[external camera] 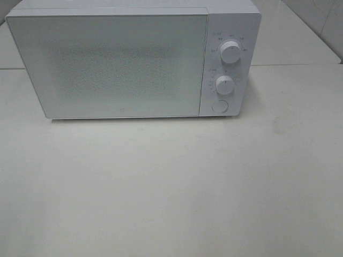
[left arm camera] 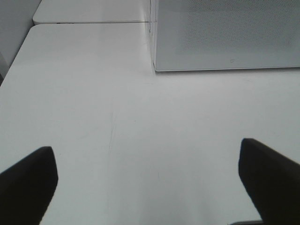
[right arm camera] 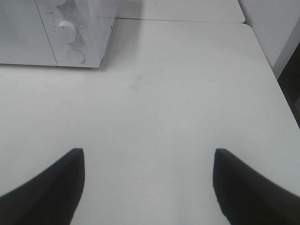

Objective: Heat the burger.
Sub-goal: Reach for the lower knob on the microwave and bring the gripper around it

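Note:
The burger is out of view in every frame. A white microwave [external camera: 123,61] stands at the back of the white table with its door shut; its two knobs [external camera: 230,52] and round button [external camera: 219,105] are on its right side. Neither arm shows in the exterior high view. My left gripper [left arm camera: 147,183] hangs open over bare table, short of the microwave's [left arm camera: 225,37] front left corner, nothing between its dark fingers [left arm camera: 28,180]. My right gripper [right arm camera: 147,183] is open too and empty, over the table in front of and to the right of the microwave's [right arm camera: 77,37] control panel.
The white table [external camera: 171,187] stretches in front of the microwave. A seam joins it to a second tabletop [left arm camera: 89,11] behind. The table's right edge [right arm camera: 276,79] drops off beside a wall.

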Controlling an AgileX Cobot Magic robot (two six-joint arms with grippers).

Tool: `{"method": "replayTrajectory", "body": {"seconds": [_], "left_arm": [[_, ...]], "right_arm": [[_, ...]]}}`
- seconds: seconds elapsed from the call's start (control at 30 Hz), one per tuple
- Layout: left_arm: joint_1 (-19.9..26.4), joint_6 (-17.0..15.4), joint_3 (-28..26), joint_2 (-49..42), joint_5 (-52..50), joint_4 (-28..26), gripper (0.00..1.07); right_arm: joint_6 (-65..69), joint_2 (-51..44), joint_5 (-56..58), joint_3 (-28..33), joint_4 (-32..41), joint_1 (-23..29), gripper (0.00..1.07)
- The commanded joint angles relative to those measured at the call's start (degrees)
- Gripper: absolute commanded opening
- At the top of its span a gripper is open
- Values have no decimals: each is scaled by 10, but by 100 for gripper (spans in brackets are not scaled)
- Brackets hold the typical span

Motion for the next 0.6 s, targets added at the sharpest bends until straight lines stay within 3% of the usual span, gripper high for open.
{"method": "replayTrajectory", "body": {"seconds": [0.03, 0.6], "left_arm": [[2, -2, 1, -10, 2, 2, 100], [2, -2, 1, -10, 2, 2, 100]], "right_arm": [[-2, -15, -2, 1, -2, -3, 74], [-2, -14, -2, 1, -2, -3, 74]]}}
